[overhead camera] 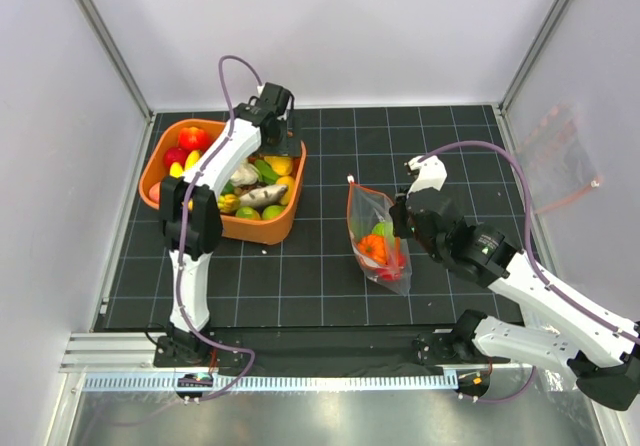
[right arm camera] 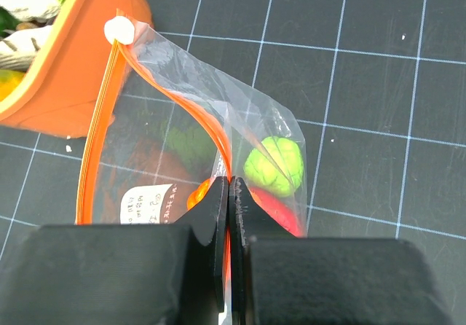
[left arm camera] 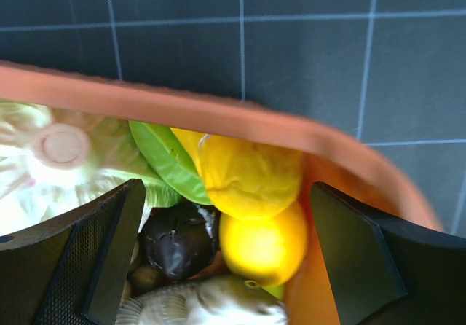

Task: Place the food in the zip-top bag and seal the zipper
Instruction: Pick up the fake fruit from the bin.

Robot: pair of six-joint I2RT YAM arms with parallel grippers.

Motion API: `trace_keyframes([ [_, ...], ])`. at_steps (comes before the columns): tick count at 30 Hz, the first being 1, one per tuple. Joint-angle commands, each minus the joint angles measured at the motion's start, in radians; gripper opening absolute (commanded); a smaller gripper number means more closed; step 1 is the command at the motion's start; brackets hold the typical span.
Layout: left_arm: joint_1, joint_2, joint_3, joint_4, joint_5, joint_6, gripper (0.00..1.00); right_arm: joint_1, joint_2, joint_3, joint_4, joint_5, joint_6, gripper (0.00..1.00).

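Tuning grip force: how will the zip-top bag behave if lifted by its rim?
Probably floppy: the zip-top bag is thin creased film, gaping where the right gripper pinches it. Likely bottom-heavy, since the food inside bunches at one end.

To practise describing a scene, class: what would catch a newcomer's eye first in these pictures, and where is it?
The orange tub on the left, heaped with bright toy food, stands out most, with the left fingers open just above a yellow fruit. In the middle lies the clear bag, its mouth open, a lime-green piece inside, and the right fingers pinched shut on its orange strip.
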Motion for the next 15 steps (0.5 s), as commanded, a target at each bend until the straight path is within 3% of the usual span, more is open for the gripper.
trace_keyframes([
  [1, 0.000, 0.036, 0.040, 0.018, 0.043, 0.016, 1.00, -0.003, -0.001, 0.036, 0.023, -0.002, 0.011, 0.01],
  [7, 0.000, 0.080, 0.031, 0.027, 0.028, -0.015, 1.00, -0.003, -0.007, 0.036, 0.026, -0.003, 0.014, 0.01],
  [10, 0.003, 0.082, 0.003, 0.044, 0.000, -0.040, 0.93, -0.003, -0.015, 0.030, 0.028, -0.005, 0.017, 0.01],
  [15, 0.003, 0.013, -0.127, 0.202, -0.029, -0.064, 0.71, -0.003, -0.024, 0.022, 0.028, -0.015, 0.026, 0.01],
])
